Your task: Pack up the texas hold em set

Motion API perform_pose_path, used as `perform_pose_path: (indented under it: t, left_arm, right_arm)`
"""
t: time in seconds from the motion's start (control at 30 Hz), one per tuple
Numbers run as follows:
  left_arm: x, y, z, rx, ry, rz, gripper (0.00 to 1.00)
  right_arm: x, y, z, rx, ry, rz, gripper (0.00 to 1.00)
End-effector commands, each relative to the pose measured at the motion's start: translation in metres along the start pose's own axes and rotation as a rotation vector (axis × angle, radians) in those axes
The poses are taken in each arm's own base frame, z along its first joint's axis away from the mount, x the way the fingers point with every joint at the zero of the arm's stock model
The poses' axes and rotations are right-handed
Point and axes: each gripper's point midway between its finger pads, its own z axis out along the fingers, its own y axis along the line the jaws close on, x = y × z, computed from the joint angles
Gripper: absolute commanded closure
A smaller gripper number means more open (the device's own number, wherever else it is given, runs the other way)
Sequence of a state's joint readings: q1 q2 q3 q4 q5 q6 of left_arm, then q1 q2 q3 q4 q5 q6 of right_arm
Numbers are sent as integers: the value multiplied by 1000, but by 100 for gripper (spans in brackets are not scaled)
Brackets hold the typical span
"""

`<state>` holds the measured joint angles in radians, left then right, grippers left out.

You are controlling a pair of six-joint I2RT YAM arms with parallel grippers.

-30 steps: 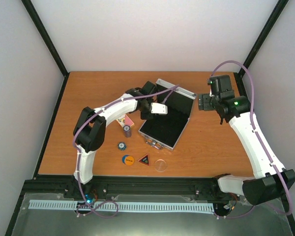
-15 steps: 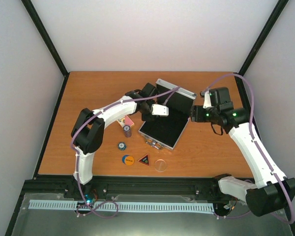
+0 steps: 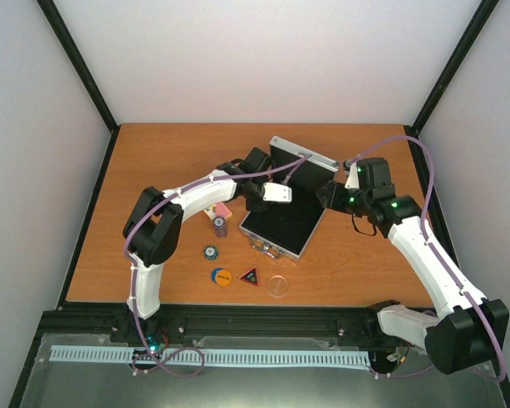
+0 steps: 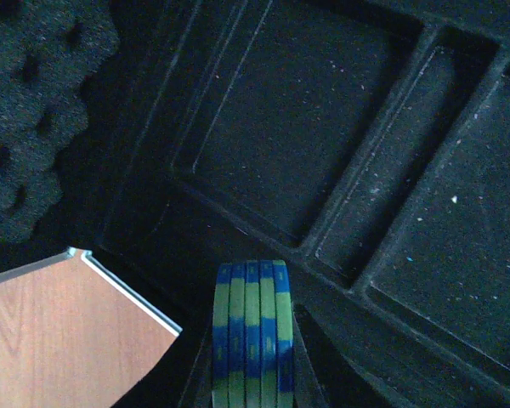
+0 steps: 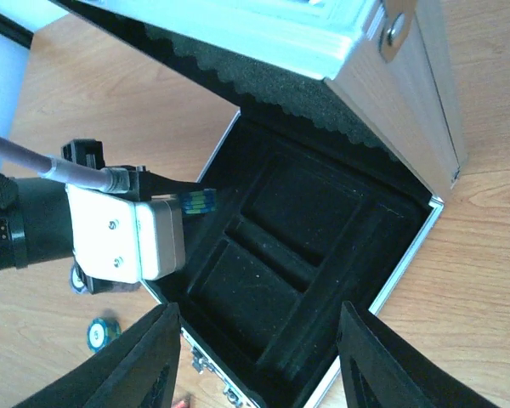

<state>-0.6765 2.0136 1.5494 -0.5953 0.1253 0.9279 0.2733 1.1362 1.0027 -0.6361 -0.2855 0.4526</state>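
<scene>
A: From above, how much is packed?
B: Hardly anything, I'd say. The case point(image 3: 280, 223) lies open mid-surface point(image 3: 153, 161), its lid point(image 3: 304, 158) propped up at the far side. Left of it sit the card pack point(image 3: 220, 208), a short chip pile point(image 3: 219, 225) and a single chip point(image 3: 210, 252); nearer the arms are the orange disc point(image 3: 221, 275), the triangle point(image 3: 250, 275) and the clear disc point(image 3: 278, 285)
A: And the grippers?
B: The left gripper point(image 3: 259, 197) hangs over the case's left edge; the right gripper point(image 3: 327, 194) is just beside its right edge
A: Left wrist view?
B: That gripper is clamped on a blue-green stack of chips point(image 4: 251, 331), held on edge above the black tray point(image 4: 263, 144), whose compartments look bare
A: Right wrist?
B: Its gripper stands partly open with nothing in it, above the tray. Same story there: no piece inside that I can see. My guess is the first stack is about to go in and all the rest is left
</scene>
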Motion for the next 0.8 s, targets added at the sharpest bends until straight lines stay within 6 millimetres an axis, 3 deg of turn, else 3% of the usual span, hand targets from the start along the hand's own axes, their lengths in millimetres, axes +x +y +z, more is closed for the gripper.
perform_pose_path:
  t: [0.0, 0.13, 0.23, 0.37, 0.77]
  left_arm:
    - [-22, 15, -7, -62, -74, 51, 99]
    - [-21, 15, -5, -67, -77, 55, 99]
    - [-16, 12, 1, -60, -69, 53, 99]
    - [-13, 17, 7, -77, -72, 50, 99]
    - [-2, 30, 12, -117, -74, 23, 99]
  right_arm:
    - [-19, -2, -2, 10, -86, 88, 47]
    - [-21, -22, -16, 119, -153, 114, 41]
    - [-15, -28, -10, 151, -114, 109, 39]
    - [-15, -27, -6, 134, -111, 128, 31]
    - [-25, -28, -6, 172, -107, 92, 28]
